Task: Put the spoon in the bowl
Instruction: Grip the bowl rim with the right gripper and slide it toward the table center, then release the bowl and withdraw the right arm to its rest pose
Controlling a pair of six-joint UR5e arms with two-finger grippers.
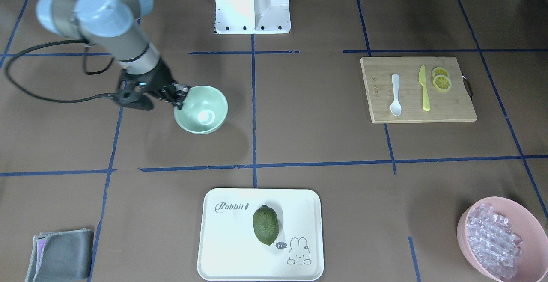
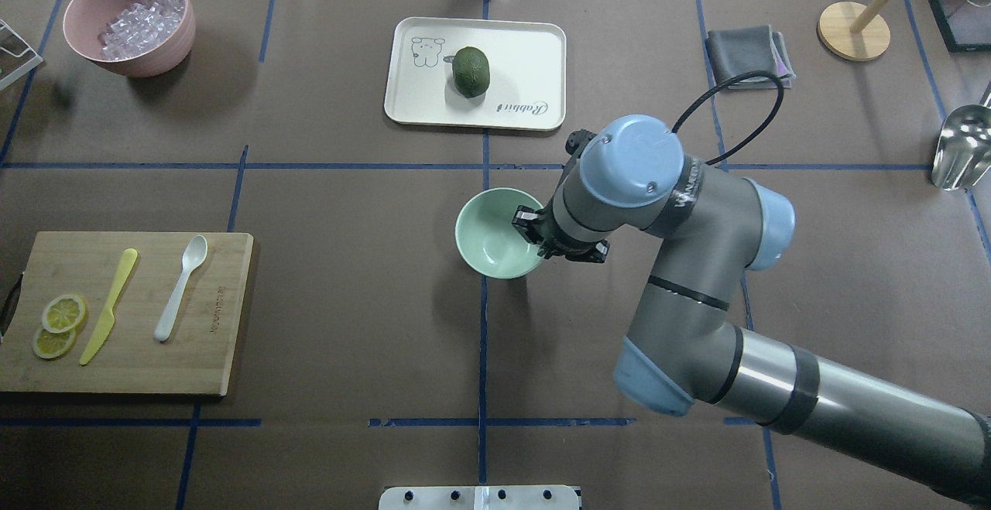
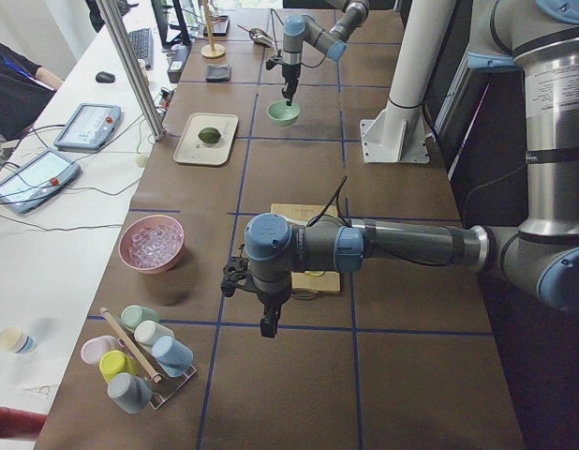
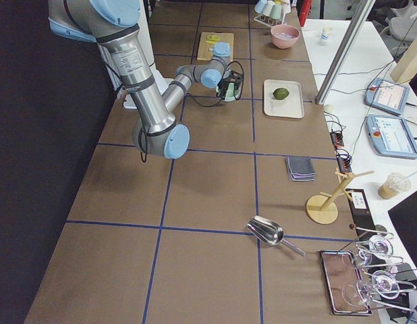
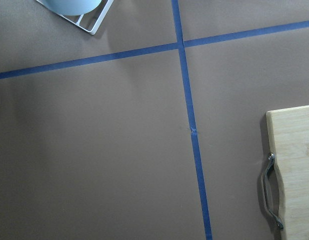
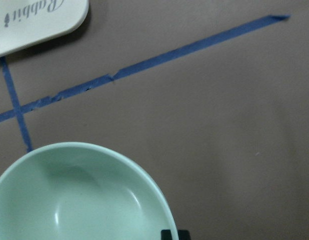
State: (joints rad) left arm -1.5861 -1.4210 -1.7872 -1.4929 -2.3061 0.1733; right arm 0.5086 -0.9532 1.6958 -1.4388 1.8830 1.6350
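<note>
Positioning the bowl (image 1: 201,110); spoon (image 1: 395,95) untouched on the board (image 1: 454,102).
Our right fingers (image 1: 180,94) pinch its rim; left fingers (image 3: 268,326) open and empty; spoon needs fetching next.

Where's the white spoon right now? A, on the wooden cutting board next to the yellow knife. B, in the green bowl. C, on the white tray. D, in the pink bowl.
A: the spoon lies on the cutting board beside the knife, and the green bowl has nothing in it.
</note>
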